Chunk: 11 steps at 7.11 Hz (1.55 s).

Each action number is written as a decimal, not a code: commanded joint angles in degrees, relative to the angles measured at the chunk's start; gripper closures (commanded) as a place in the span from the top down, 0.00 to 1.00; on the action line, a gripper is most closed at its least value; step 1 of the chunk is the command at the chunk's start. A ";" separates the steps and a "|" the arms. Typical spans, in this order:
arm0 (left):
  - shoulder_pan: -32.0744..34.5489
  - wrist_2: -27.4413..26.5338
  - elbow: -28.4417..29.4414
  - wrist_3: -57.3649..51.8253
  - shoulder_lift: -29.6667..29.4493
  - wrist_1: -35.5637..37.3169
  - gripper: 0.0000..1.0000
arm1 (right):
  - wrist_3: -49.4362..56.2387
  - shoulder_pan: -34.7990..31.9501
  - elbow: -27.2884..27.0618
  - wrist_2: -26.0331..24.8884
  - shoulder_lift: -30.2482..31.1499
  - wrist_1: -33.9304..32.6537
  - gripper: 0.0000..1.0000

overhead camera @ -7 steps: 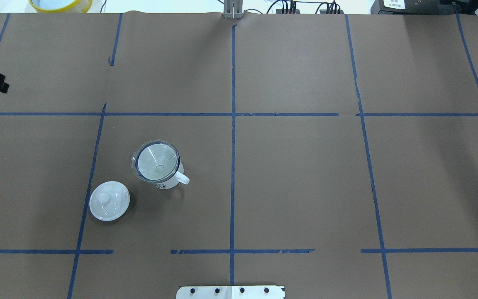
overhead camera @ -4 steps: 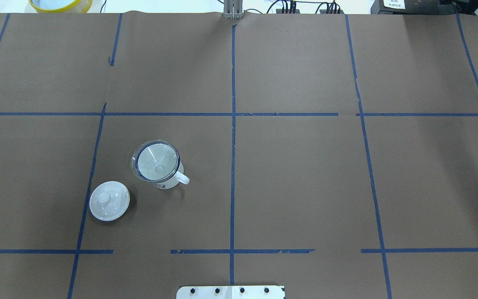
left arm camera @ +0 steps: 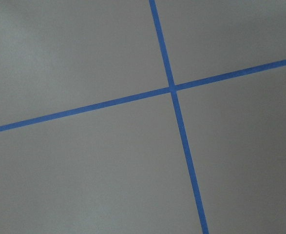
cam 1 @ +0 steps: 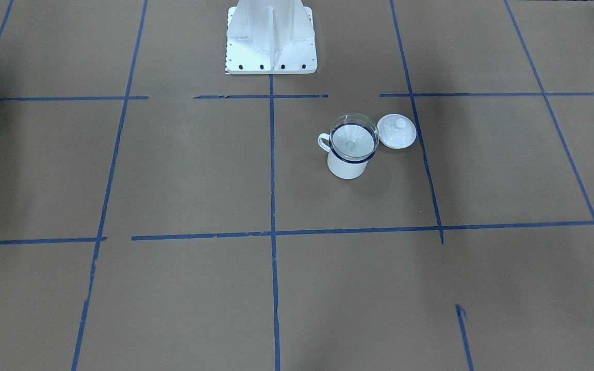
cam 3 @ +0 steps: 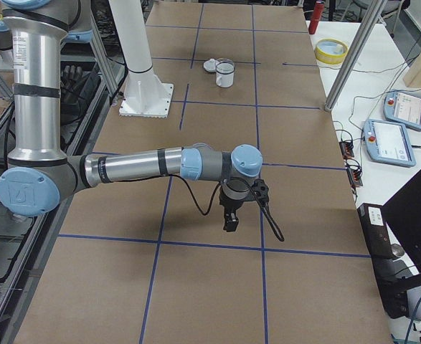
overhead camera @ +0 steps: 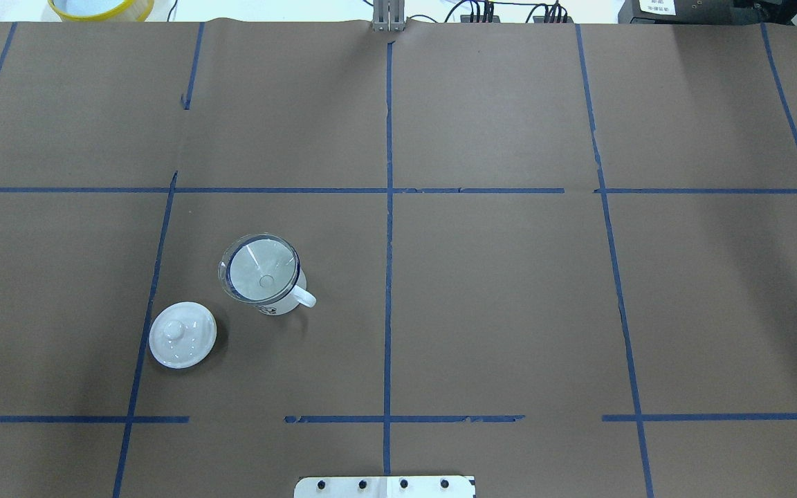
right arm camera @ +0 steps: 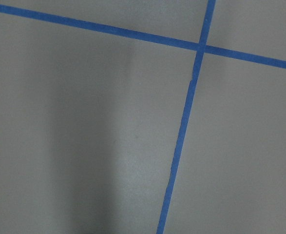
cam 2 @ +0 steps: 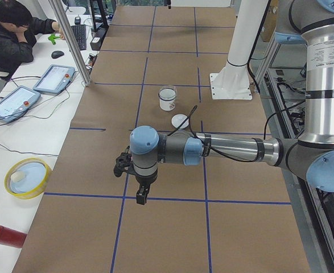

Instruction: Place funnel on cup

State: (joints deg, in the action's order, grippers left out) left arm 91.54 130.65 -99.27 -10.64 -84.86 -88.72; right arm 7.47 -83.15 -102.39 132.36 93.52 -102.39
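Note:
The clear funnel (overhead camera: 260, 268) sits in the mouth of the white mug with the dark blue rim (overhead camera: 282, 301), spout down, on the table's left half. Both also show in the front view, the funnel (cam 1: 353, 135) on the cup (cam 1: 347, 166), and small in the left view (cam 2: 167, 98) and the right view (cam 3: 225, 74). My left gripper (cam 2: 141, 196) hangs over the table's left end, far from the cup. My right gripper (cam 3: 230, 223) hangs over the right end. Both show only in side views, so I cannot tell whether they are open or shut.
A round white knobbed lid (overhead camera: 182, 335) lies beside the cup, nearer the robot and to its left. The robot base (cam 1: 271, 36) stands at the table's middle near edge. A yellow-rimmed bowl (cam 2: 27, 177) and a red cylinder (cam 2: 1, 236) lie beyond the table's far edge, towards the left.
A dark part of the left arm's gripper at the overhead view's left edge one second ago has gone out of that view. The funnel, cup and lid have not moved.

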 commanded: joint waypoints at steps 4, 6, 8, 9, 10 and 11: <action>0.57 6.55 4.17 0.36 1.81 -0.05 1.00 | 0.00 0.00 0.00 0.00 0.00 0.00 1.00; 0.66 6.55 3.38 0.27 1.81 -0.14 1.00 | -0.09 0.00 0.00 0.00 0.00 0.00 1.00; 0.66 6.55 2.94 0.19 1.81 -0.32 1.00 | 0.00 0.00 0.00 0.00 0.00 0.00 1.00; 0.66 6.55 2.77 0.19 1.72 -0.32 1.00 | 0.00 0.00 0.00 0.00 0.00 0.00 1.00; 0.66 6.55 2.77 0.19 1.55 -0.32 1.00 | -0.09 0.00 0.00 0.00 0.00 0.00 1.00; 0.66 6.55 2.77 0.19 1.46 -0.32 1.00 | 0.00 0.00 0.00 0.00 0.00 0.00 1.00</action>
State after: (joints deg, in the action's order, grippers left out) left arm 92.20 137.20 -96.46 -10.46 -83.26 -89.02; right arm 7.44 -83.15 -102.39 132.36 93.52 -102.39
